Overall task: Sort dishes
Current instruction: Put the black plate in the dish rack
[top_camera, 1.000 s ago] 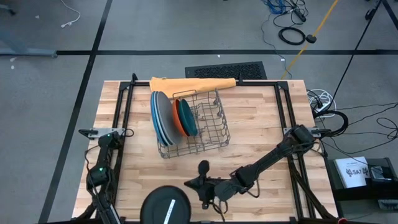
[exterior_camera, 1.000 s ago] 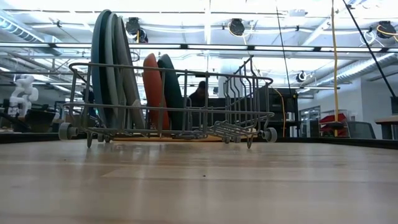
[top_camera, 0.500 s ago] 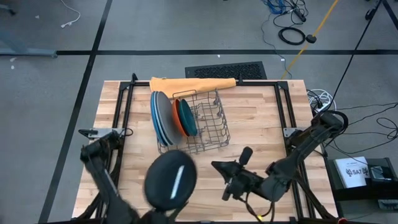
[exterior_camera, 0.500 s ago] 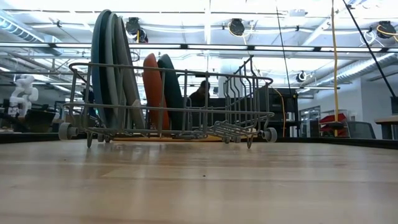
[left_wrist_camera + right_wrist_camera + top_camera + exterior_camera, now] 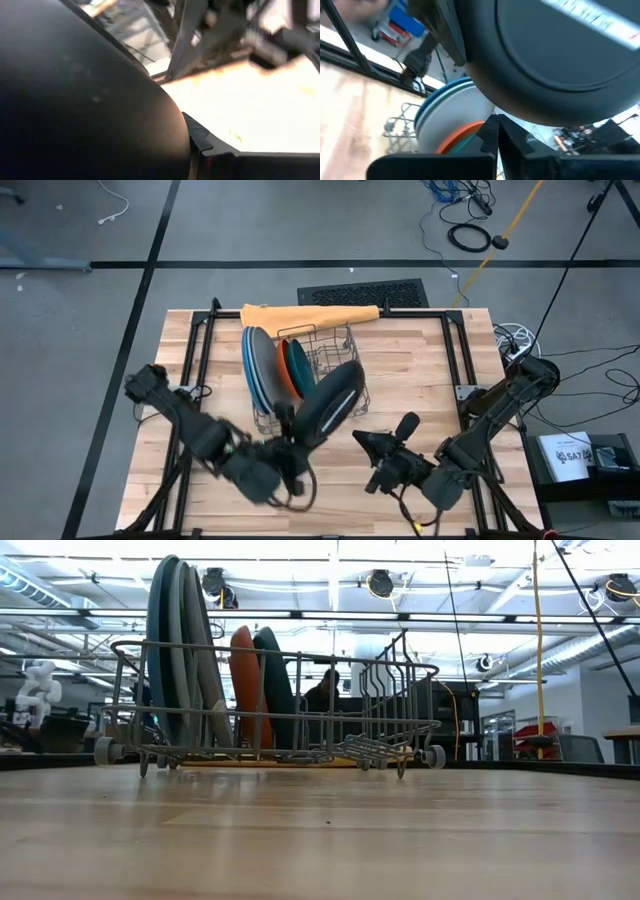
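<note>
My left gripper (image 5: 287,432) is shut on a black plate (image 5: 332,398) with a white stripe (image 5: 600,22). It holds the plate in the air over the near side of the wire dish rack (image 5: 335,385). In the rack, large light blue, blue and grey plates (image 5: 258,368) stand on edge at its left end, with an orange plate (image 5: 286,370) and a teal one (image 5: 301,368) beside them. My right gripper (image 5: 372,448) is shut and empty, raised to the right of the black plate. Neither gripper shows in the low view. My left gripper pinches the black plate's rim (image 5: 172,117) between its two fingers, at the plate's near, lower edge. One finger (image 5: 200,145) shows just past the rim. The fingers come from the table's near left. The plate is lifted clear, tilted up on edge.
A folded orange cloth (image 5: 310,314) lies along the table's far edge behind the rack. Black frame rails (image 5: 195,355) run along the table's left and right sides. Bare wood (image 5: 410,370) lies to the right of the rack.
My left gripper has carried the black plate up from the table's near edge toward the rack and has rolled. The plate faced up before and now stands tilted on edge. My right gripper has risen and gone right, away from the plate.
</note>
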`<control>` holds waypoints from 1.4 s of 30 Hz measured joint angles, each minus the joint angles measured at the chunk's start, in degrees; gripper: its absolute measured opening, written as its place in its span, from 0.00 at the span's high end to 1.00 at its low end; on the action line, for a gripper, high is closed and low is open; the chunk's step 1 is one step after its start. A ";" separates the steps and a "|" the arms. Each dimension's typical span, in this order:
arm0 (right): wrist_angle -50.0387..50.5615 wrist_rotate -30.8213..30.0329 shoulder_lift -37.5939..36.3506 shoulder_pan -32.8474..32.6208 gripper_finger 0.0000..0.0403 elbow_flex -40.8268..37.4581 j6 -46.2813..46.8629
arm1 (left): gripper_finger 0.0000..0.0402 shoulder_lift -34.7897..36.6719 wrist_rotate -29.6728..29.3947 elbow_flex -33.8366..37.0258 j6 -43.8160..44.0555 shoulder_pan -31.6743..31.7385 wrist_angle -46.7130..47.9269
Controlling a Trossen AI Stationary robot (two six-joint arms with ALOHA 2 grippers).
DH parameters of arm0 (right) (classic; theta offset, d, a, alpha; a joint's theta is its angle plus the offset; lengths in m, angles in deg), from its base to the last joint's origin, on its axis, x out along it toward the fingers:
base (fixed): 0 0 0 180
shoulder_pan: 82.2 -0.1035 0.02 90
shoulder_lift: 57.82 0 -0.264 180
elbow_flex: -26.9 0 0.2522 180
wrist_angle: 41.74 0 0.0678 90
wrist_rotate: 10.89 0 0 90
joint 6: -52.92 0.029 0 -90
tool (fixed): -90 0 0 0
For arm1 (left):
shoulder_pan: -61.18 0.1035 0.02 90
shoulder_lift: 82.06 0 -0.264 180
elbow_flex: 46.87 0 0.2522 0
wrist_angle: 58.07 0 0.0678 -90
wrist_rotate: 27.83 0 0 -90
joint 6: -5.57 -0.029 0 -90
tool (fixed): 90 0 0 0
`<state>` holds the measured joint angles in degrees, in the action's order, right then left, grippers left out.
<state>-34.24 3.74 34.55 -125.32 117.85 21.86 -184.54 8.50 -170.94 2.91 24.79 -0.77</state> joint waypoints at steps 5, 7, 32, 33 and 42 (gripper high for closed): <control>1.43 0.14 -1.37 -0.96 1.00 0.00 4.27 | 0.97 5.79 15.04 0.00 -1.28 5.58 12.92; 1.43 0.34 -1.69 -1.32 1.00 0.00 4.78 | 0.97 8.06 21.12 0.00 -2.51 8.10 18.26; -12.99 27.17 -10.36 5.52 0.36 -0.02 10.47 | 0.97 22.03 87.36 0.00 -41.10 28.60 24.47; -14.09 30.79 -10.59 6.34 0.35 -0.02 10.60 | 0.97 21.96 88.48 0.00 -41.52 28.60 23.69; -16.26 53.53 -10.74 14.33 0.38 0.24 18.71 | 0.97 21.10 91.89 0.00 -41.75 28.60 20.99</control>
<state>-50.50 57.27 23.80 -110.99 118.09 40.57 -163.44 100.39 -170.94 -38.83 53.39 20.22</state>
